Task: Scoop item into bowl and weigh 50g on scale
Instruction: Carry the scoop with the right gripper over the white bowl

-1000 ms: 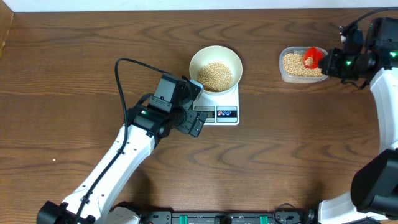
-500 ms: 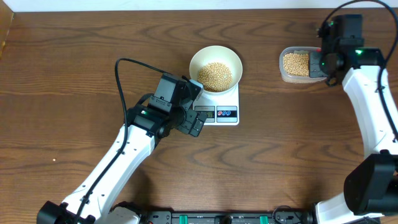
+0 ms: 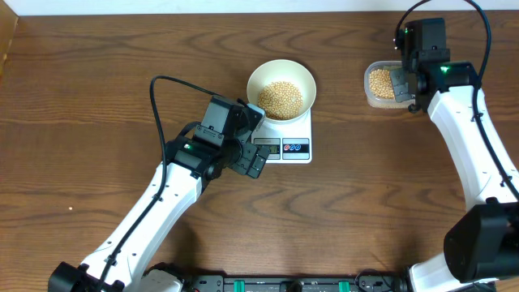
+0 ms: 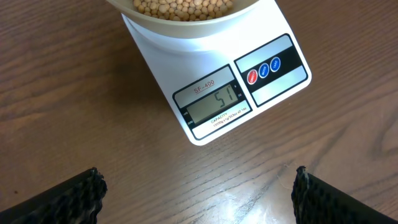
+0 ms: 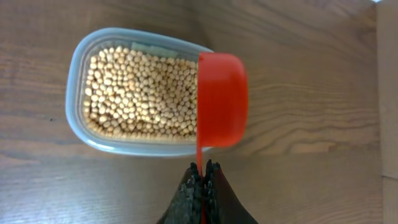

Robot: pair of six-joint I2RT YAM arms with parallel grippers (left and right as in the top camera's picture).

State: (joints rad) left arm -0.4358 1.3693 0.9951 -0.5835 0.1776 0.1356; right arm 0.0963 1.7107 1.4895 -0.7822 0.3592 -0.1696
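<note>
The white bowl (image 3: 280, 89) sits on the white scale (image 3: 285, 139) and holds tan beans (image 3: 280, 98). In the left wrist view the bowl (image 4: 180, 23) shows at the top, and the scale (image 4: 217, 93) display reads 51. My left gripper (image 4: 198, 190) is open and empty over bare table in front of the scale (image 3: 253, 161). My right gripper (image 5: 203, 177) is shut on the handle of a red scoop (image 5: 221, 99), turned on its side over the right end of a clear container of beans (image 5: 140, 93). In the overhead view that gripper (image 3: 403, 81) hides the scoop.
The clear plastic container (image 3: 379, 85) stands at the back right of the wooden table. A black cable (image 3: 156, 105) loops up from the left arm. The table's back edge meets a white wall.
My right arm has turned its gripper over the container. The red scoop, visible from overhead a second ago, is now hidden under the gripper. The left arm has not moved.
</note>
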